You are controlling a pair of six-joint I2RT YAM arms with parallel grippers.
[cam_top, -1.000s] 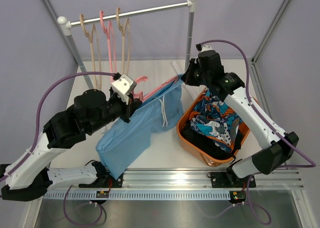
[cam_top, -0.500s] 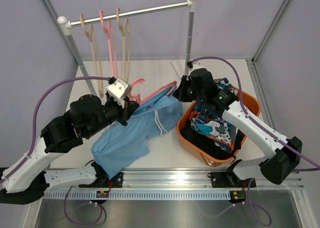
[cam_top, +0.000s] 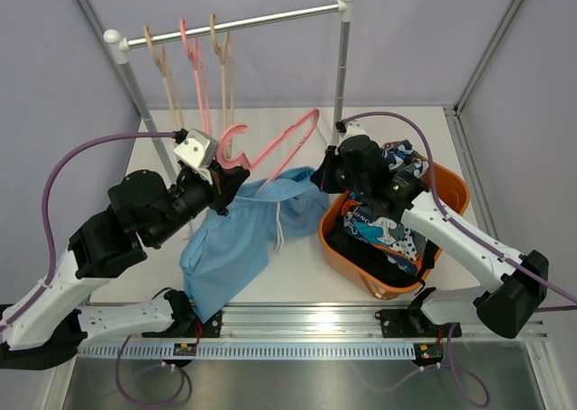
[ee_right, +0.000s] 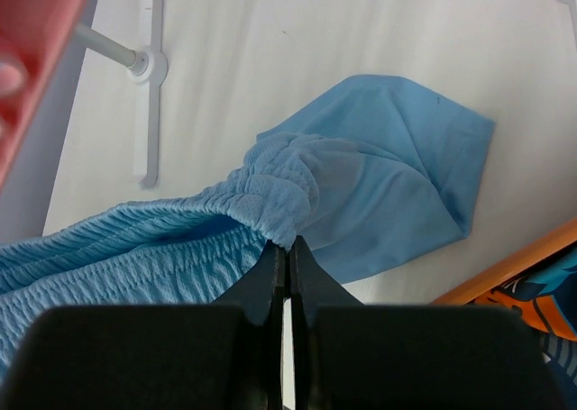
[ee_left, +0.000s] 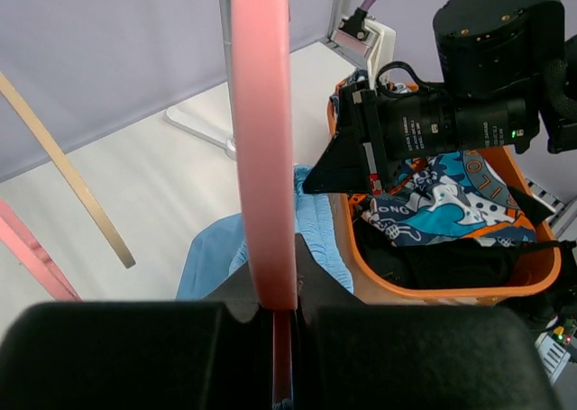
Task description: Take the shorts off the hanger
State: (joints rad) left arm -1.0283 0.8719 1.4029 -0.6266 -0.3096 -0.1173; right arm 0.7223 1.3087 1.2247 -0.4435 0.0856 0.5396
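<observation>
**Fig.** Two-arm rig, shorts removal; positions given rel. to orange basket (cam_top: 453,186).

L gripper (ee_left: 275,313): clenched on the pink hanger (ee_left: 261,158). In the top view the hanger is tilted up, its far arm bare and above the fabric.

R gripper (ee_right: 287,248): clamped on the gathered waistband of the light blue shorts (ee_right: 379,185), just beside the basket's L-arm side. The R wrist view shows this pinch; the top and L wrist views show it too.

From the grip the shorts trail away from the basket and hang in the air above the worktop (cam_top: 297,275).

Basket contents: patterned shorts (cam_top: 388,221) on top, black shorts (ee_left: 451,261) beneath. L wrist view shows the print closest; some of its letters are legible.

Behind basket: rail (cam_top: 243,21) w/ three hangers.
</observation>
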